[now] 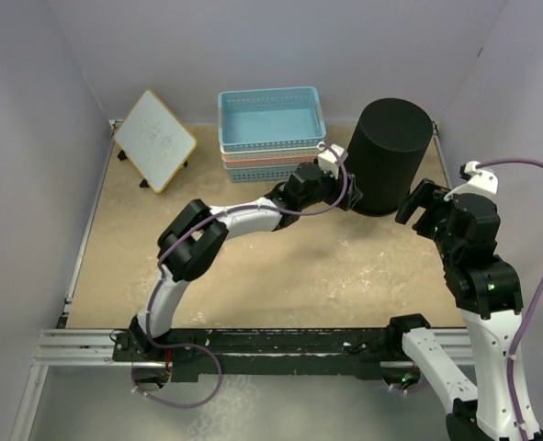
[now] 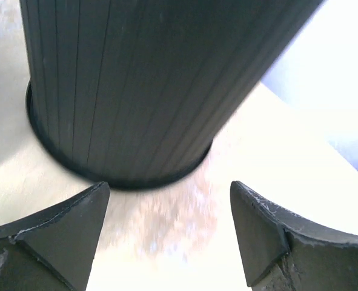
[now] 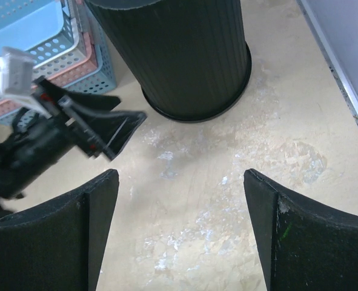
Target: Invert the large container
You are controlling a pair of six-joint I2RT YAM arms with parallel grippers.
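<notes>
The large container (image 1: 390,156), a tall round black ribbed wastebasket, stands at the back right of the table with its wide rimmed end down and a closed flat end up. It fills the top of the left wrist view (image 2: 142,85) and shows in the right wrist view (image 3: 185,54). My left gripper (image 1: 343,188) is open and empty, low beside the container's left side and just apart from it; its jaws (image 2: 169,224) frame bare table. My right gripper (image 1: 420,207) is open and empty, in front of the container to its right, over bare table (image 3: 182,224).
A stack of lattice baskets, blue (image 1: 271,124) on top with pink below, stands left of the container, close behind my left arm. A small whiteboard (image 1: 154,140) leans at the back left. The right wall's foot (image 3: 348,85) runs close to the container.
</notes>
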